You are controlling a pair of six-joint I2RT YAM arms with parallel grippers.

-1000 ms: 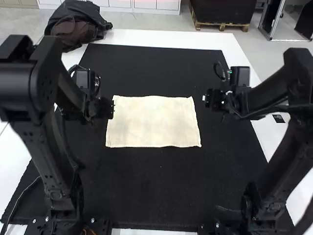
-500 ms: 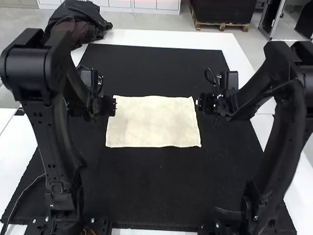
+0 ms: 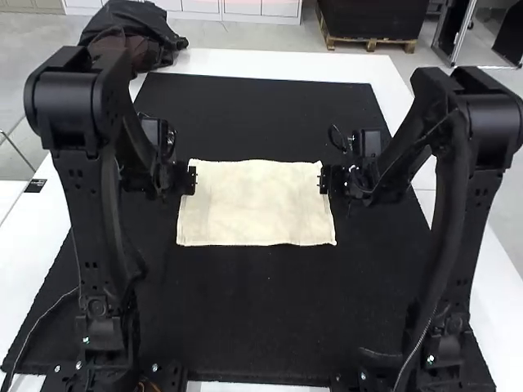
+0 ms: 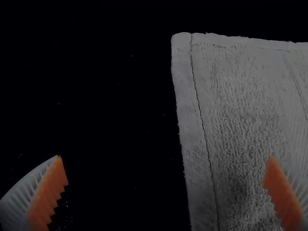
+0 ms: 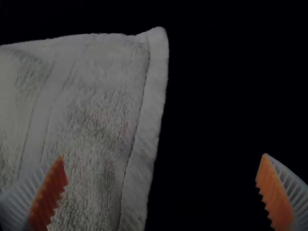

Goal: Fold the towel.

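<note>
A cream towel (image 3: pixel 257 204) lies spread flat as a rectangle in the high view. My left gripper (image 3: pixel 193 180) is over its left edge and my right gripper (image 3: pixel 324 180) over its right edge, both toward the far corners. In the left wrist view, the open left gripper (image 4: pixel 166 180) has the towel's hemmed edge (image 4: pixel 195 125) between its spread fingers. Similarly, the right wrist view has the right gripper (image 5: pixel 161 178) open, with the other hemmed edge (image 5: pixel 147 120) between its fingers. Neither one grips the cloth.
A black mat (image 3: pixel 253 318) lies under the towel, on a white table (image 3: pixel 286 65). Dark bunched fabric (image 3: pixel 135 37) rests at the table's far left corner.
My right gripper has moved left, from beside the towel to over its right edge. The left gripper has shifted slightly to the right. The towel has stayed put.
</note>
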